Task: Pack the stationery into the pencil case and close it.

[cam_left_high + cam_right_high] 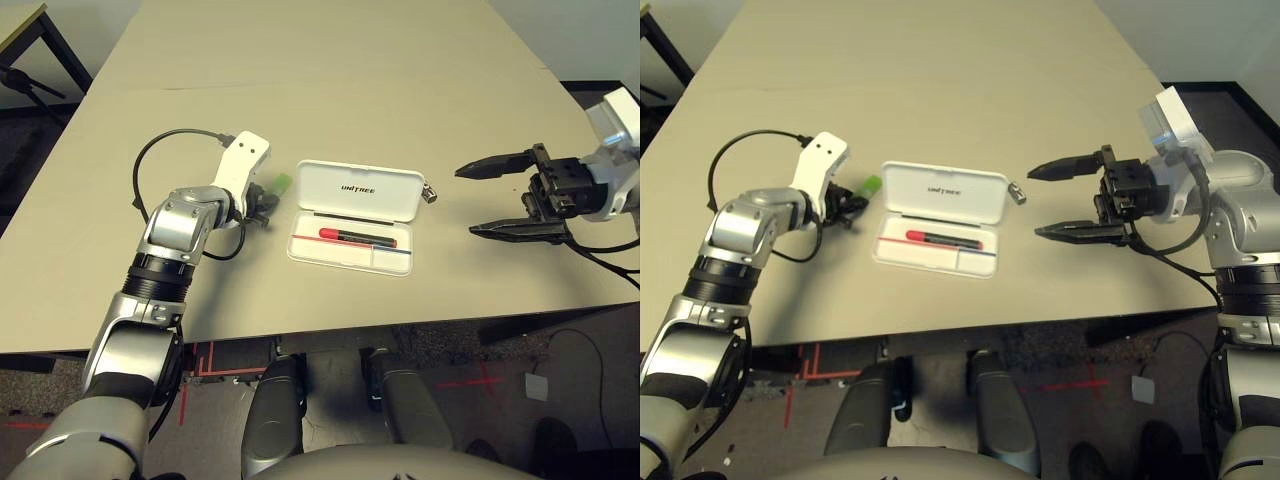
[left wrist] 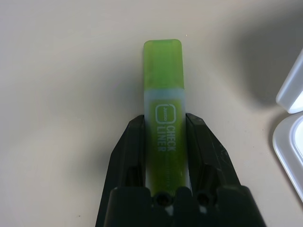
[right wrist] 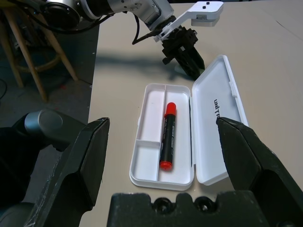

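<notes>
**Colleague:** What do I read at the two end effectors?

**Operator:** My left gripper point(image 2: 164, 116) is closed on the green highlighter point(image 2: 164, 66), one finger against each long side, with the cap end projecting beyond the tips. I cannot tell whether it touches the table point(image 1: 330, 90). My right gripper point(image 1: 466, 201) is wide open, its two fingers well apart and nothing between them.

**Colleague:** And I would find the pencil case where?

**Operator:** I see the white pencil case point(image 3: 181, 181) on the table between my two grippers, its lid point(image 1: 340, 185) open and raised on the side away from me, lettered UNITREE. The red-and-black marker point(image 3: 168, 137) lies in the long compartment next to the hinge. The other side of the tray is split by a divider into a longer and a shorter compartment. The small silver piece point(image 1: 429, 193) is just beside the lid, on my right, outside the case.
</notes>
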### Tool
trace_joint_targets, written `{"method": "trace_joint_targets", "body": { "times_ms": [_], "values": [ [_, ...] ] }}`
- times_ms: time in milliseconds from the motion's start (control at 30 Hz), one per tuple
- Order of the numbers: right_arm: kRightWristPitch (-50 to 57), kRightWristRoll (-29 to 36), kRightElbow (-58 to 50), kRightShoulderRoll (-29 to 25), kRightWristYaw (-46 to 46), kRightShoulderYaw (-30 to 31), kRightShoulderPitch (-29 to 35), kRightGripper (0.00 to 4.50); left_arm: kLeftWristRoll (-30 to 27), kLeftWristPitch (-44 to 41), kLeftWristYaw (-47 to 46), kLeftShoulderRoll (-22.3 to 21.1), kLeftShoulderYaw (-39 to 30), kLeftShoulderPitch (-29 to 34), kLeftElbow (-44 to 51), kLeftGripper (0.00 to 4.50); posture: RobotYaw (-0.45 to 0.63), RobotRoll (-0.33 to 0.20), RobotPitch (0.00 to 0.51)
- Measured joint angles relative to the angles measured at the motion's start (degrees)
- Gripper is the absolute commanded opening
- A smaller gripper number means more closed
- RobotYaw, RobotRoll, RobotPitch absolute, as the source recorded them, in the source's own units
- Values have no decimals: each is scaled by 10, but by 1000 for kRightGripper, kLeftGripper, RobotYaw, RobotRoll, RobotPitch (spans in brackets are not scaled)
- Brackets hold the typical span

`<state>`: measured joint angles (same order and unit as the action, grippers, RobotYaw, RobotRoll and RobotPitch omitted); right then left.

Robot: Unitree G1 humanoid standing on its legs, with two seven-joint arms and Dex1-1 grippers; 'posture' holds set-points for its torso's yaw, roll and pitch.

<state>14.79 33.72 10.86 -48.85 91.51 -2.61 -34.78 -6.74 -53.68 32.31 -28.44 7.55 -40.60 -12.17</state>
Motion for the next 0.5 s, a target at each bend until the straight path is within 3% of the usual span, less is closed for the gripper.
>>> {"method": "trace_joint_targets", "body": {
  "times_ms": [233,500],
  "values": [
    [-1,-4,2,2,0,-2,-1,4500,-3,-11,19,-30,-2,3,9,1108,-26,0,193],
    [-12,-14,28,16,5,-1,-9,4500,-36,-63,84,-114,-3,38,93,1108,2,0,188]
  ]
}}
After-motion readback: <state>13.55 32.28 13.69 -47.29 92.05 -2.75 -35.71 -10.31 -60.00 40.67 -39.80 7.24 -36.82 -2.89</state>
